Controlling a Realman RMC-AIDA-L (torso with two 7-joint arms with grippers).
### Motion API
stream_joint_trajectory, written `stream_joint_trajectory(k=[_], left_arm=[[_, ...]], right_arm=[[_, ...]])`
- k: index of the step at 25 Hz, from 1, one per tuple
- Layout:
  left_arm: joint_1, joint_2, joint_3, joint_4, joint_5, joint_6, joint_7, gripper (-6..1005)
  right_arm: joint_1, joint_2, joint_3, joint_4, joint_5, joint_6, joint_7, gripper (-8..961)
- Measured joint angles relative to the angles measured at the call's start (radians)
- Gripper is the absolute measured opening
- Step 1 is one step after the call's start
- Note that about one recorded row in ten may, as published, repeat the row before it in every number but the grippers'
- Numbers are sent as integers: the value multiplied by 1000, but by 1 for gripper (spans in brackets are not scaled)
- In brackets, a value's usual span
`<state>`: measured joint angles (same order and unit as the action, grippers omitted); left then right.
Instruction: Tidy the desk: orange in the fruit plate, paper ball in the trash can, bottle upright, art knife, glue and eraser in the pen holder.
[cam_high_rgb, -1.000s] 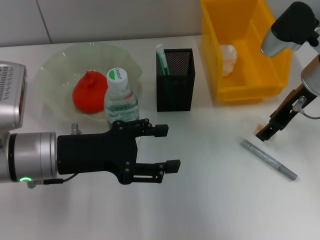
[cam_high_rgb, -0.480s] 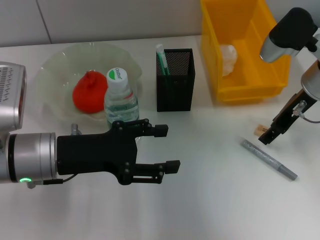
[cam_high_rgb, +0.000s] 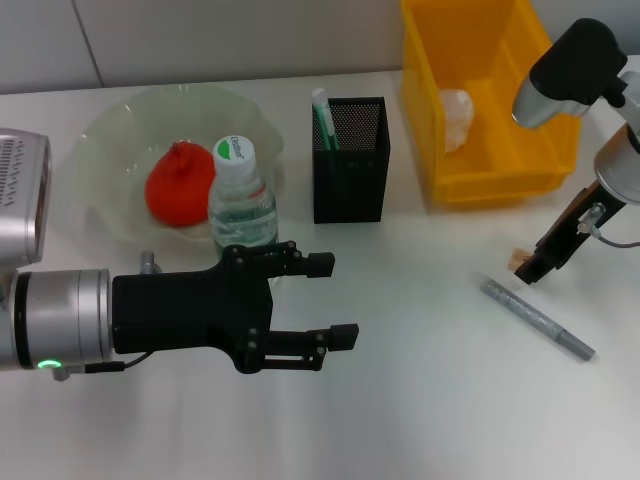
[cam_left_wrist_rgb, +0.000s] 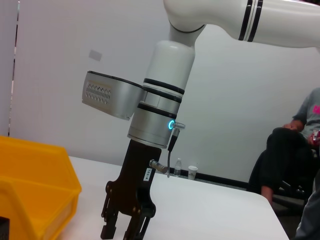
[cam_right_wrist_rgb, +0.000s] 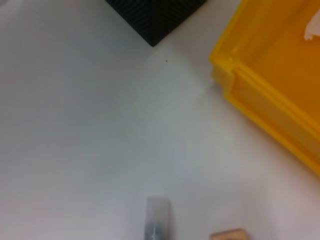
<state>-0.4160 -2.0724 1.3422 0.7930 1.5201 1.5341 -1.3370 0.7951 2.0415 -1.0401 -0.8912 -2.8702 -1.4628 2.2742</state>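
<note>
The orange (cam_high_rgb: 178, 188) lies in the pale-green fruit plate (cam_high_rgb: 110, 135). At the plate's front edge the bottle (cam_high_rgb: 241, 205) stands upright. A green-and-white glue stick (cam_high_rgb: 322, 115) pokes out of the black mesh pen holder (cam_high_rgb: 350, 165). The paper ball (cam_high_rgb: 457, 117) rests inside the yellow trash can (cam_high_rgb: 490, 150). The small tan eraser (cam_high_rgb: 518, 260) lies on the table, with my right gripper (cam_high_rgb: 535, 265) just beside it on the right. The grey art knife (cam_high_rgb: 537, 318) lies in front of them. My left gripper (cam_high_rgb: 335, 298) hovers open and empty, in front of the bottle.
The right wrist view looks down on a pen holder corner (cam_right_wrist_rgb: 155, 15), the trash can wall (cam_right_wrist_rgb: 265, 85), the knife's end (cam_right_wrist_rgb: 158, 222) and the eraser (cam_right_wrist_rgb: 227, 235). The left wrist view shows the right arm's gripper (cam_left_wrist_rgb: 122, 227) beside the yellow bin (cam_left_wrist_rgb: 30, 182).
My right gripper, still beside the eraser on the table, has begun to close. The left arm has barely moved.
</note>
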Motion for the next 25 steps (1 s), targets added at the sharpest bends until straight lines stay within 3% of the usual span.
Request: stream_joint_trajectory(k=[25], left_arm=[[1, 0, 0, 0, 0, 0, 1, 802]], right_arm=[[10, 6, 0, 27, -17, 27, 21, 378]])
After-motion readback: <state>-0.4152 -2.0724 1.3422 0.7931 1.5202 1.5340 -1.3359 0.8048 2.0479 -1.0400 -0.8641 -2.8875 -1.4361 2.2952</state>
